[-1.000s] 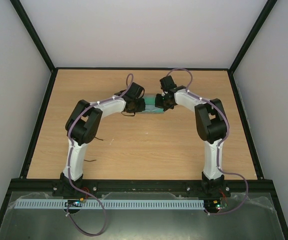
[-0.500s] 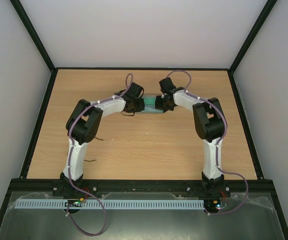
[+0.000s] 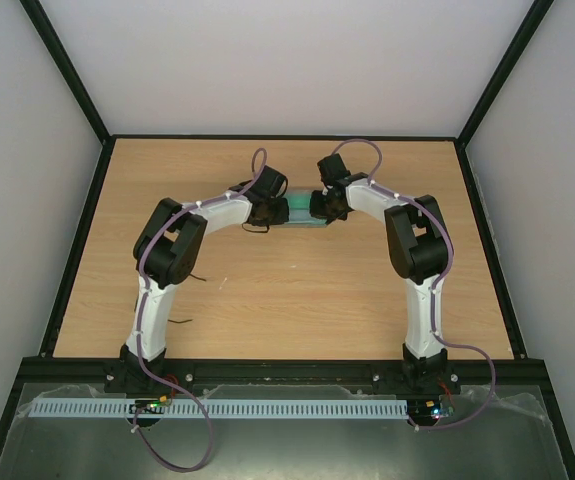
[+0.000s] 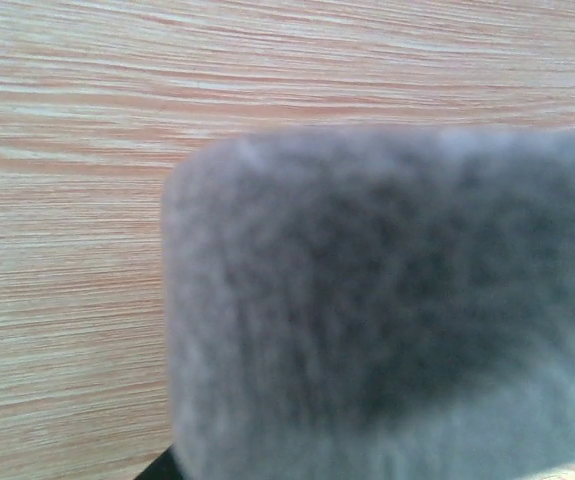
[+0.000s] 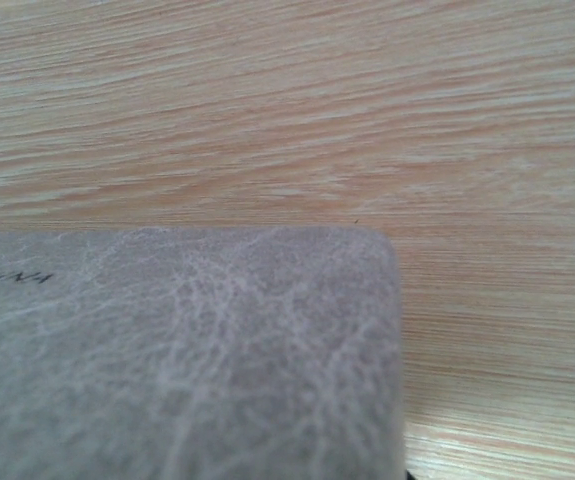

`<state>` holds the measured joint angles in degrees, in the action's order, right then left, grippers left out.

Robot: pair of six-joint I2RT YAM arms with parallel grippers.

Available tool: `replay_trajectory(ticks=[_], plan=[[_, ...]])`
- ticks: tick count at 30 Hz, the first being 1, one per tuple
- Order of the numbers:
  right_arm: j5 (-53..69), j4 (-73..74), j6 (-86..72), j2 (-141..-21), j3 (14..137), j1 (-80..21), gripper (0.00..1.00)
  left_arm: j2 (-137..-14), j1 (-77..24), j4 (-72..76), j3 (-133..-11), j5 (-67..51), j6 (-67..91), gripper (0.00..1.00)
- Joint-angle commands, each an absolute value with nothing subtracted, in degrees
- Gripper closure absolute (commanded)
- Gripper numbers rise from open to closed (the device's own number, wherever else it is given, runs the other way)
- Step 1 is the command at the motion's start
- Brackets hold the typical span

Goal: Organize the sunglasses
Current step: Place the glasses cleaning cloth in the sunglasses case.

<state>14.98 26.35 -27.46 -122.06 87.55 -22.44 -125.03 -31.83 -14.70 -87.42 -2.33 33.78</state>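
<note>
Both arms reach out over the wooden table (image 3: 297, 290) and meet well ahead of their bases; the left gripper (image 3: 278, 210) and the right gripper (image 3: 319, 206) face each other with the case (image 3: 302, 214) directly between them, one gripper at each end of it. From above, a strip of the case's green shows in the gap between the two tools; it is too small to make out anything lying in it.

Seen from the left wrist, the grey case (image 4: 387, 320) sits so close under the tool that it blurs into a soft rounded mass, with bare wood (image 4: 67, 150) beyond it and to its left; the fingers do not show, so I cannot tell whether the left jaws are apart or together, or whether they grip anything.

Seen from the right wrist, the case (image 5: 167, 350) is sharper; its surface is creased grey, like leather, a rounded corner lies just ahead of the tool, faint embossed lettering (image 5: 12, 275) sits near its edge, and the tabletop (image 5: 367, 100) runs on beyond. The right jaws are drawn together; whether they pinch the case's edge I cannot tell.

The sunglasses are not visible in any view; I cannot tell where they lie relative to either gripper.
</note>
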Motion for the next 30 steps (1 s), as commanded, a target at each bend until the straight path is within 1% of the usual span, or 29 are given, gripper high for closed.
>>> replay_trajectory(ticks=[1,5,8,9,14,19,22,24,28,30], plan=[[13.34,27.85,-27.11,-122.32,88.95,-22.06,0.89,-124.30,-31.33,-17.09,-87.73,-0.75,33.53,0.84],[13.26,28.27,-27.25,-121.83,89.14,-22.06,0.84,-123.43,-31.36,-17.64,-87.46,-0.31,33.85,0.81],[13.10,28.46,-27.33,-121.13,89.24,-22.06,0.81,-123.02,-31.38,-17.99,-87.45,-0.05,33.96,0.74],[13.10,28.60,-27.33,-120.79,89.32,-22.07,0.81,-122.85,-31.37,-18.08,-87.45,0.04,34.02,0.73],[12.94,29.30,-27.17,-119.12,89.77,-22.06,0.81,-121.41,-31.26,-18.31,-87.25,0.30,34.29,0.60],[14.12,29.06,-27.40,-117.32,89.38,-22.06,0.81,-119.79,-31.24,-18.27,-87.37,-0.24,34.80,0.57],[15.04,28.55,-27.72,-116.75,89.07,-22.06,0.82,-119.14,-31.30,-18.25,-87.29,-0.51,35.14,0.59],[16.49,27.73,-28.05,-116.53,88.55,-22.07,0.84,-118.70,-31.37,-17.71,-87.07,-1.17,35.39,0.65],[17.68,26.87,-28.53,-117.24,88.29,-22.28,0.91,-119.56,-31.33,-17.21,-87.59,-2.18,35.74,0.82],[18.36,26.01,-28.85,-117.56,87.73,-22.40,0.96,-120.37,-31.33,-17.10,-87.88,-2.45,35.95,0.86]])
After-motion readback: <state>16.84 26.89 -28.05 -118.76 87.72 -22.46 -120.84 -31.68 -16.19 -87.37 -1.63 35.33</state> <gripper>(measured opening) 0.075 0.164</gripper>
